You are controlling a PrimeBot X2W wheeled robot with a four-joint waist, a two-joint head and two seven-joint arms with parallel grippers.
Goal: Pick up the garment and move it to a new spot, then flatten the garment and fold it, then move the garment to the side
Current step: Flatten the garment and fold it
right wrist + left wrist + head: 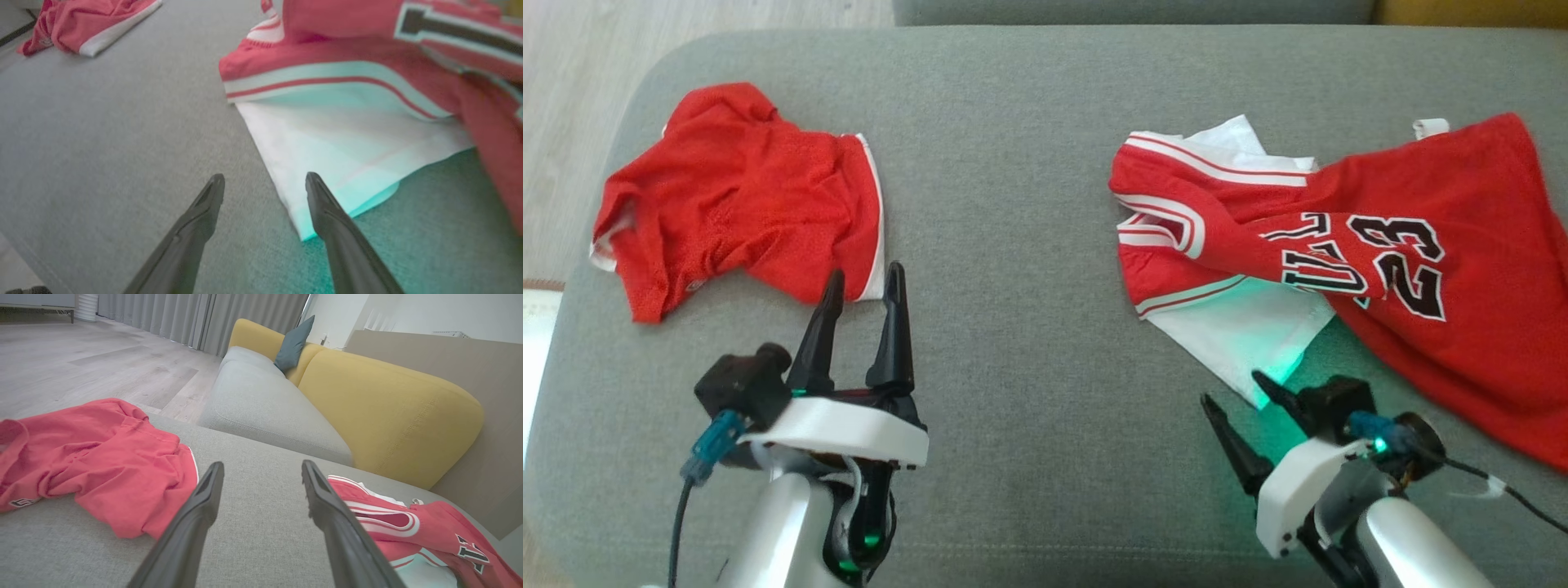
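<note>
The jersey [1462, 188] is red with white stripes and black white-edged numerals; the other garment [743, 196] red, the cushion [1013, 245] grey.

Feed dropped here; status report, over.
Left end effector open, empty, beside red garment. Right end effector open, empty, at white corner of jersey. Nothing blocking.

Two red garments: plain red garment [739, 196] on the left, jersey [1339, 237] numbered 23 on the right. Two pincers: left pincer [866, 271], right pincer [1230, 386], two dark fingers each. One grey cushion [1029, 204] under the garments. One sofa [265, 404] with yellow back, one teal pillow [293, 343] on it.
</note>
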